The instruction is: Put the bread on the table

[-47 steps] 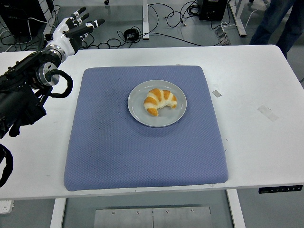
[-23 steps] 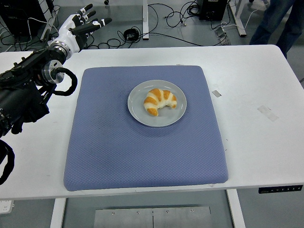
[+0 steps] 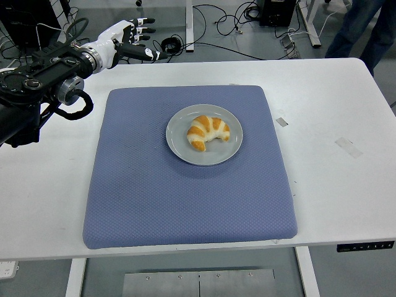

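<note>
Fingers [image 3: 143, 54] of left hand [image 3: 127, 43] spread, empty, above table's far edge; bread [image 3: 208, 131] on grey plate [image 3: 178, 141].

L arm now swings further in over the table's [image 3: 322, 99] far-left corner vs 1 s ago, forearm lying flatter and more horizontal. L hand [image 3: 127, 42] sits further right and a bit lower in the pic than before, beyond the table's far edge, roughly above the blue mat's [image 3: 185, 198] far-left corner. Hand's orientation differs too: fingers [image 3: 146, 53] pointed up-right earlier, now point right, spread, holding nothing. Less of the arm's black body shows at the left edge; the lower cable loop seen near bottom-left earlier is out of the pic.
</note>
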`<action>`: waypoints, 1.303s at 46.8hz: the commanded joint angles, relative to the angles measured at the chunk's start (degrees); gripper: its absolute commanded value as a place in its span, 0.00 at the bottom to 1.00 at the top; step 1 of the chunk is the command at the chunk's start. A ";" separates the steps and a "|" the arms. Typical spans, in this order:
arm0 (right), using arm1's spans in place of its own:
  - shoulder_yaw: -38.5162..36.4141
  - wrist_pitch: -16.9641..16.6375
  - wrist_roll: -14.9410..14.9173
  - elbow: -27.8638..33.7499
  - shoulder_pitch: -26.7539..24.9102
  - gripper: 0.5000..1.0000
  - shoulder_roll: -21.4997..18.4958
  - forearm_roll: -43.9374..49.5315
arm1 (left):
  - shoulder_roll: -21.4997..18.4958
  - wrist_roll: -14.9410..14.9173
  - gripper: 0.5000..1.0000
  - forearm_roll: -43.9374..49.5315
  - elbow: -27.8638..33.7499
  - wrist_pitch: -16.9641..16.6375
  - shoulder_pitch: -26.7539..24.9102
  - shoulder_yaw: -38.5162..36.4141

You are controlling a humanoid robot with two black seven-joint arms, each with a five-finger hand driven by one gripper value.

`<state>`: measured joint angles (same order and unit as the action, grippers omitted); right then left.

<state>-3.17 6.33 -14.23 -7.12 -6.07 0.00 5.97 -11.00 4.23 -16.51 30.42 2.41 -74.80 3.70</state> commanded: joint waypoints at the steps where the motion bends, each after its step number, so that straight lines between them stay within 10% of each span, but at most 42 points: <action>1: 0.00 0.00 -0.01 0.00 0.00 1.00 0.00 0.01 | -0.16 -1.94 0.84 -4.74 2.18 -1.62 -1.23 -0.19; 42: 0.00 0.00 -0.01 0.00 0.00 1.00 0.00 0.01 | -5.61 -17.50 0.84 -23.30 37.16 -7.42 -9.32 -9.94; 61: 0.00 0.00 -0.01 0.00 0.00 1.00 0.00 0.01 | -4.21 -19.08 0.84 -23.30 36.81 -7.25 -8.97 -13.11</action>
<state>-3.16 6.33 -14.24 -7.12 -6.06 0.00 5.97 -15.84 -14.82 -39.65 67.65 -4.77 -83.92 -9.11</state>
